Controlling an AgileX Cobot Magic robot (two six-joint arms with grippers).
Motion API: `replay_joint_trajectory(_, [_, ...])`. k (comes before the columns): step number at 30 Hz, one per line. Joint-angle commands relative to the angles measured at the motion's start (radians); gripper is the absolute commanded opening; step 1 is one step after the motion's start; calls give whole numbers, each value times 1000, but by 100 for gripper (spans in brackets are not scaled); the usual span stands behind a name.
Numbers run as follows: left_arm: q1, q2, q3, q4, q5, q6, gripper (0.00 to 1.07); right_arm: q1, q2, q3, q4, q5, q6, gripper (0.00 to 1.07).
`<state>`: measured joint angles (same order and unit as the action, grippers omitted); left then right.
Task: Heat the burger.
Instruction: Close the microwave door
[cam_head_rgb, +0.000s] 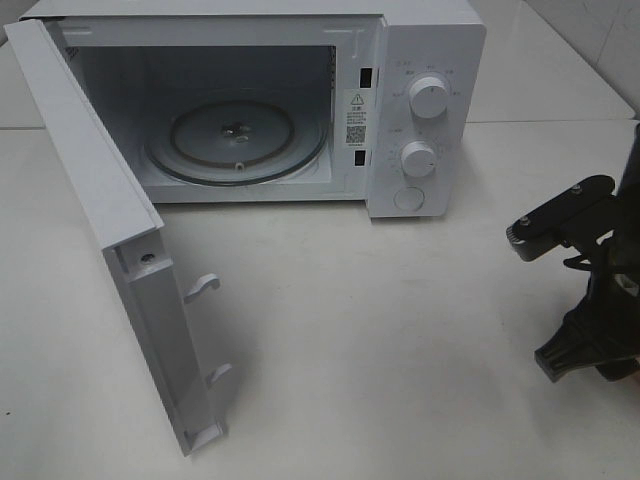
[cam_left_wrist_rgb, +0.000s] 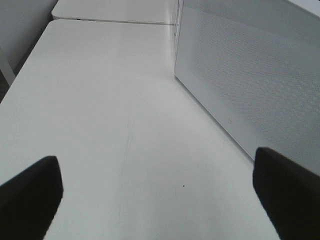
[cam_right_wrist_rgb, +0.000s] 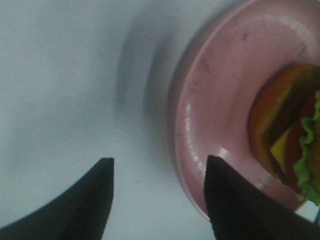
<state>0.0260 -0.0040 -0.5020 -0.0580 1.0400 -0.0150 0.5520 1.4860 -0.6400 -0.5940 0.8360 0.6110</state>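
Note:
The burger, with brown bun, green lettuce, yellow cheese and red tomato, lies on a round pink plate in the right wrist view. My right gripper is open just above the plate's rim. One finger is over the plate's edge and the other over the white table, and nothing is held. In the high view only the right arm shows at the right edge, and the burger is out of sight there. My left gripper is wide open over bare table, empty.
The white microwave stands at the back with its door swung wide open toward the front left. Its glass turntable is bare. The door's perforated outer face lies close beside my left gripper.

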Motion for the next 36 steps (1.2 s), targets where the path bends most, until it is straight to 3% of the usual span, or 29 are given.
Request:
replay_joint_trajectory(1, [1, -21, 3, -1, -4, -5, 98, -2, -55, -4, 99, -21, -149, 58])
replay_joint_trajectory(7, [1, -21, 3, -1, -4, -5, 98, -2, -222, -4, 390, -81, -451, 83])
replay_joint_trajectory(10, [1, -21, 3, -1, -4, -5, 98, -2, -275, -4, 455, -64, -507, 86])
replay_joint_trajectory(22, [1, -21, 3, -1, -4, -5, 98, -2, -474, -4, 475, 81, -509, 82])
replay_joint_trajectory(36, [1, -21, 3, -1, -4, -5, 98, -4, -929, -2, 471, 299, -513, 77])
